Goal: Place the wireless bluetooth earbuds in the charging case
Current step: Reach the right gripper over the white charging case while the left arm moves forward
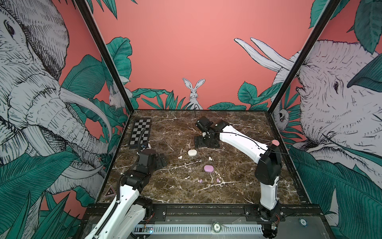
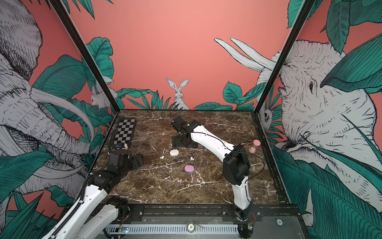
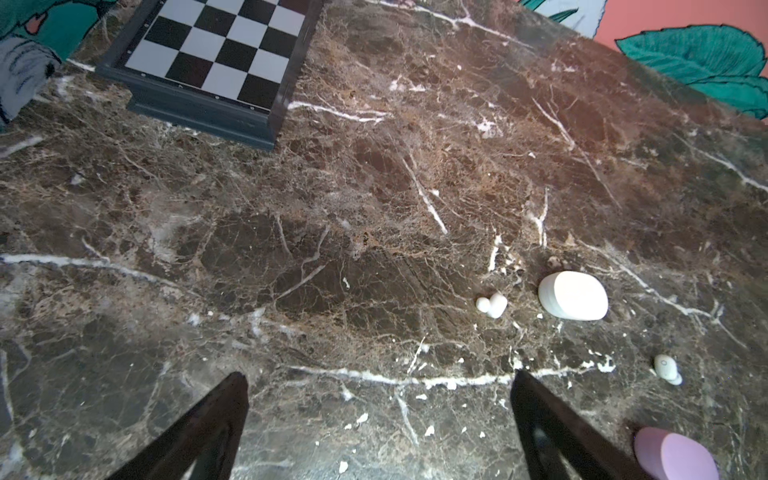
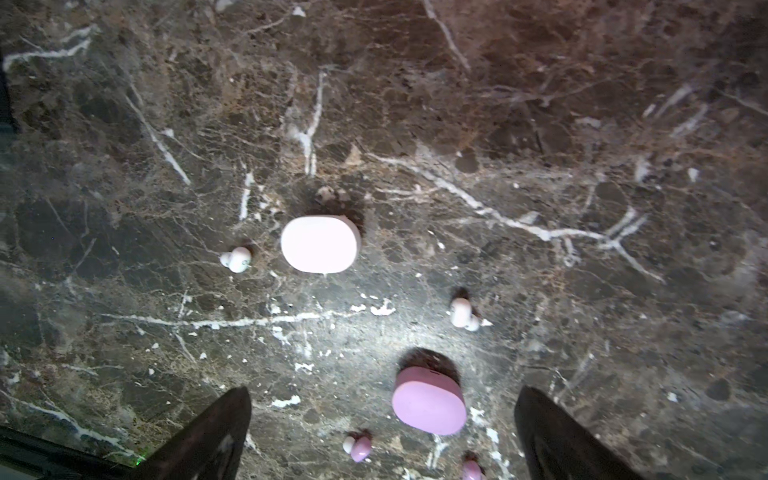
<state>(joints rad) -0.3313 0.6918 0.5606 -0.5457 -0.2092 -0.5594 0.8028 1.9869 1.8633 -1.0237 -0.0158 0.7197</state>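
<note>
Four buds [image 1: 180, 157] lie loose mid-frame on the surface [image 1: 237, 186] beside two shut cases [image 1: 192, 153]; left pincer [image 3: 378, 376] and right pincer [image 4: 382, 390] both spread, empty. We'd open one first, then pinch buds gently.

Bare brown marble tabletop [image 1: 237, 182] lay open left and right of the closed lilac oval plastic case [image 1: 208, 168]. In front of it: tiny lilac plastic earbuds [image 1: 200, 181]. Behind it: white oval plastic case [image 1: 192, 153] and tiny white plastic earbuds [image 1: 180, 157], with gaps between them all.
</note>
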